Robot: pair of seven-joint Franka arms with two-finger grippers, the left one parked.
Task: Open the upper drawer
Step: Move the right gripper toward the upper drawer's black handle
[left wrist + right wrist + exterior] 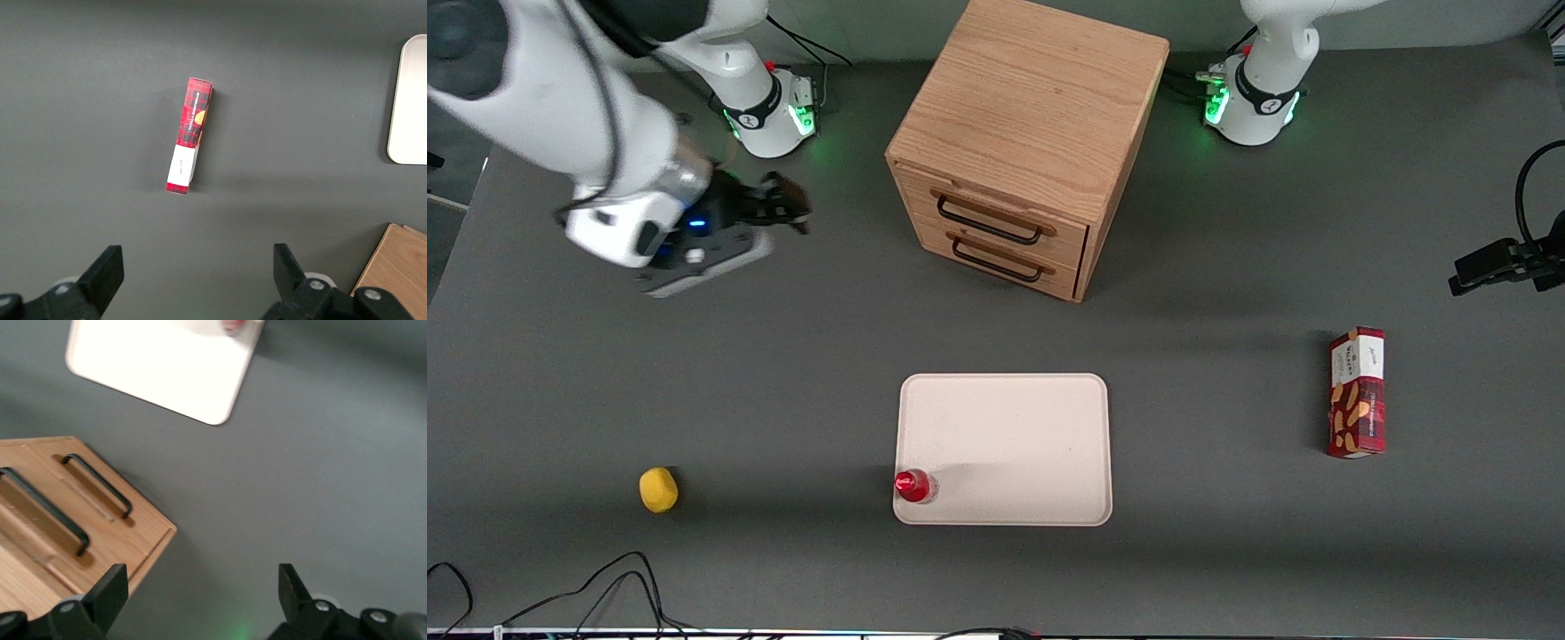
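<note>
The oak cabinet point(1032, 98) stands at the middle of the table with both drawers shut. The upper drawer point(1005, 206) is the topmost front, with a black wire handle point(987, 222) above the lower drawer's like handle point(996, 260). My right gripper point(787, 206) hovers over the table toward the working arm's end, level with the cabinet and well apart from it. In the right wrist view the gripper point(200, 600) is open with only grey table between its fingers, and the upper drawer's handle point(43, 513) shows beside the lower one point(97, 485).
A white tray point(1005, 418) lies nearer the front camera than the cabinet, with a red-capped bottle point(913, 485) at its corner. A yellow ball point(658, 490) sits toward the working arm's end. A red snack box point(1357, 392) lies toward the parked arm's end.
</note>
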